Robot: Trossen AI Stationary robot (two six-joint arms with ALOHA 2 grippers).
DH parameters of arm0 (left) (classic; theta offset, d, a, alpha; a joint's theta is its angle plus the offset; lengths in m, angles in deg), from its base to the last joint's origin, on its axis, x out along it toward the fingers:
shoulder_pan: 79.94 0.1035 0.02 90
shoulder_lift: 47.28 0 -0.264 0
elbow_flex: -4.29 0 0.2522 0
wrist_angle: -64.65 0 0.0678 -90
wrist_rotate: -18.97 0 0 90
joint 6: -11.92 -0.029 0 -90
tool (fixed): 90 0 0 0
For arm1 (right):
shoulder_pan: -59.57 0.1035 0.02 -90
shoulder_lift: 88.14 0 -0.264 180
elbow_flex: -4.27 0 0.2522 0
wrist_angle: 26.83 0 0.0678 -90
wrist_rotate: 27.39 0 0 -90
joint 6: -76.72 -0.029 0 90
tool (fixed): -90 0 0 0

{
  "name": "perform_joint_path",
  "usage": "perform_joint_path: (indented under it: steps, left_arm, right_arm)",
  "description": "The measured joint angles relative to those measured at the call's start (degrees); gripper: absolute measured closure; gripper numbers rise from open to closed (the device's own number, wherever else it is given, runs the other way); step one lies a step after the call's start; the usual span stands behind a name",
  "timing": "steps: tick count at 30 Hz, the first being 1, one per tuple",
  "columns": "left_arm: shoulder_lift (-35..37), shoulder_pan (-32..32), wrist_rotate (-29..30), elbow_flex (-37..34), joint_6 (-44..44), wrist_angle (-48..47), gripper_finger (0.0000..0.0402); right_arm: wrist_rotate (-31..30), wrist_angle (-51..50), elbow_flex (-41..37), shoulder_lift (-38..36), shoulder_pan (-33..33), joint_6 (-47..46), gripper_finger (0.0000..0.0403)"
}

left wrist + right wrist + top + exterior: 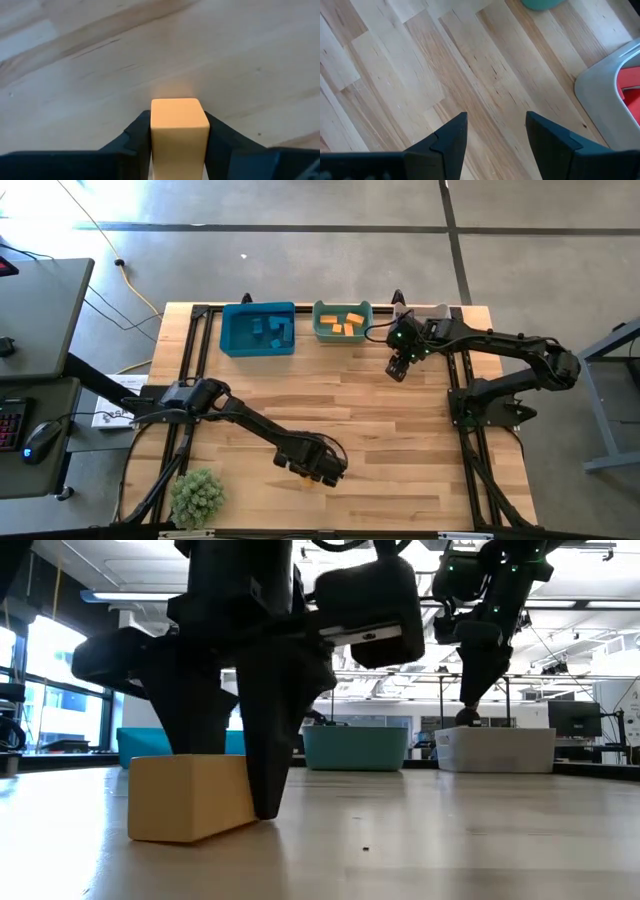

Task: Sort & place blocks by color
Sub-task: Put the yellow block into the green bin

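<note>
On the near part of the bench [400, 440], left of centre, the left gripper [178, 145] has its fingers [227, 142] pinching an orange block [179, 131] from both sides; the block rests flat on the wood. The step in hand looks like the pick-up of this last loose block, bound for the teal bin [343, 321] at the far edge, where other orange blocks [340, 323] already lie.

To do it well, lift straight up first, so the block does not drag or twist between the fingers (the grip sits low on its sides, which should help). Then carry it far and a little right, passing right of the blue bin [258, 329], which holds the blue blocks [272, 330], and release low over the teal bin's middle so the block cannot bounce out over the rim.

Farther right, the right gripper [496, 130] hovers with fingers spread and nothing between them, just near of the white bin [600, 85], where something red [630, 82] shows; it hangs beside the teal bin, so the carry should keep clear of it.
</note>
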Motion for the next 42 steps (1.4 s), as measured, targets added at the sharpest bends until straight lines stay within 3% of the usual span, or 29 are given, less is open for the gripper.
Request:
perform_joint_path:
  steps: [9,22,27,42]
  left_arm:
    - [-0.2,3.3,0.5,2.2,-16.2,0.4,0.0295]
    - [0.2,14.0,2.4,3.5,-42.8,0.2,0.0295]
    - [2.9,18.0,4.6,3.5,-51.3,0.2,0.0295]
    - [9.8,33.6,9.1,3.5,-68.3,3.8,0.0294]
  right_arm:
    - [0.0,0.0,0.0,0.0,0.0,-3.9,0.0214]
    - [0.0,0.0,0.0,0.0,0.0,-12.1,0.0214]
    - [-3.3,0.0,0.0,0.0,0.0,-15.8,0.0214]
    - [-7.3,1.0,0.0,0.0,0.0,-20.9,0.0214]
